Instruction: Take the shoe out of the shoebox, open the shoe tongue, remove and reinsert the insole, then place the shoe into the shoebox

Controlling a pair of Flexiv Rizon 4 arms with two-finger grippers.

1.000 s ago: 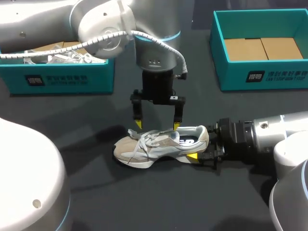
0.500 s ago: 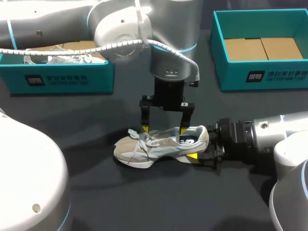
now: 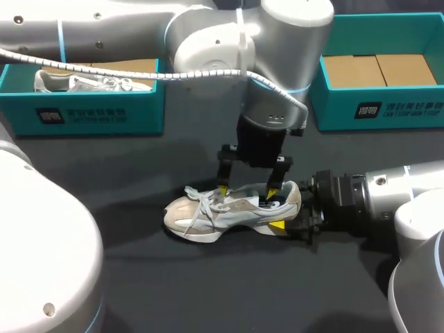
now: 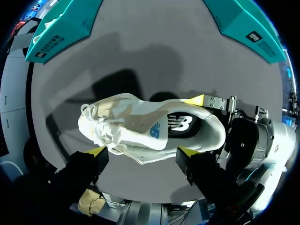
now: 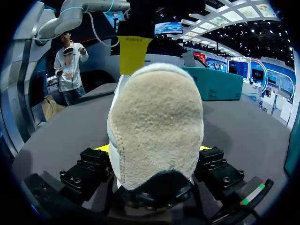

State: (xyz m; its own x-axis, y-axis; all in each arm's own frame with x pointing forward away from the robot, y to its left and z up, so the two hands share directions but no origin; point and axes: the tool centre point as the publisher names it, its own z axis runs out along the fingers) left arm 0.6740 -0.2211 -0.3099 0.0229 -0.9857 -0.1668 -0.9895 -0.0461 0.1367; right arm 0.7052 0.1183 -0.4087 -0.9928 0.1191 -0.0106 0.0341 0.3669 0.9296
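Observation:
A beige and white sneaker [image 3: 229, 208] lies on its sole on the dark table, toe toward the left, laces loose. My right gripper [image 3: 290, 207] comes in from the right and is shut on the shoe's heel [image 5: 157, 126], with a yellow tip pressed to each side. My left gripper [image 3: 248, 191] hangs open just over the shoe. One of its fingertips [image 3: 222, 189] is by the laces and the other is at the ankle opening. In the left wrist view the sneaker [image 4: 145, 129] lies just ahead of the left gripper [image 4: 142, 152], and the dark insole shows inside the opening.
A teal box [image 3: 90, 111] at the back left holds another white shoe [image 3: 90, 82]. A second teal box [image 3: 388, 111] at the back right has a cardboard floor. Bare dark table lies in front of the sneaker.
My left arm has moved right and come down, bringing its open fingers from above and behind the shoe to its laces and ankle opening. The right gripper and shoe have stayed put.

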